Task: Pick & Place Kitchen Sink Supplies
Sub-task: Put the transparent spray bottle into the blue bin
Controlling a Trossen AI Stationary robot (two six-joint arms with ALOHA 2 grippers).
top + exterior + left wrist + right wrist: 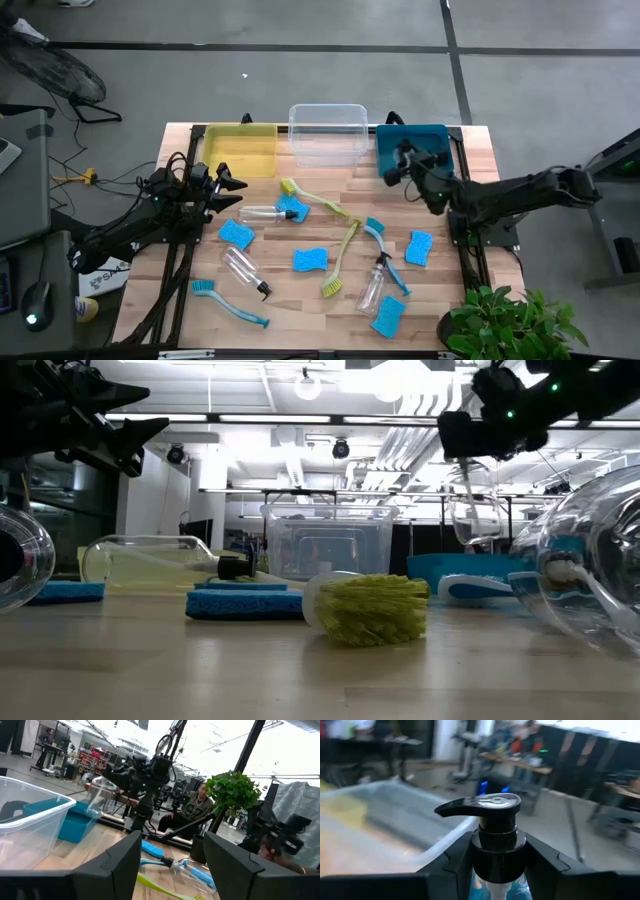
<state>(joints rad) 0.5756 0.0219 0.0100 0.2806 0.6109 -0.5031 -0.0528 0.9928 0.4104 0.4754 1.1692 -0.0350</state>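
My right gripper (398, 166) is up over the teal bin (425, 140), shut on a clear spray bottle (470, 500) with a black nozzle (485, 806). My left gripper (236, 190) hovers open above the table, just in front of the yellow bin (240, 150), and touches nothing. On the wood lie three more clear bottles (262, 213) (243, 270) (373, 285), several bright-blue sponges (310, 260), two yellow-green brushes (340, 260) (310, 195) and two blue brushes (230, 303) (385, 250). My right gripper (495, 857) pinches the bottle's black neck collar (495, 845), just under the nozzle head, with one finger on each side. The bottle is lifted clear. Its clear body (100, 795) hangs below the fingers, above the teal bin.
Three bins stand in a row along the far edge: yellow, clear (328, 132) and teal. A potted plant (510, 320) sits at the near right corner. Supplies are scattered over the middle of the table, with bare wood along the near left edge.
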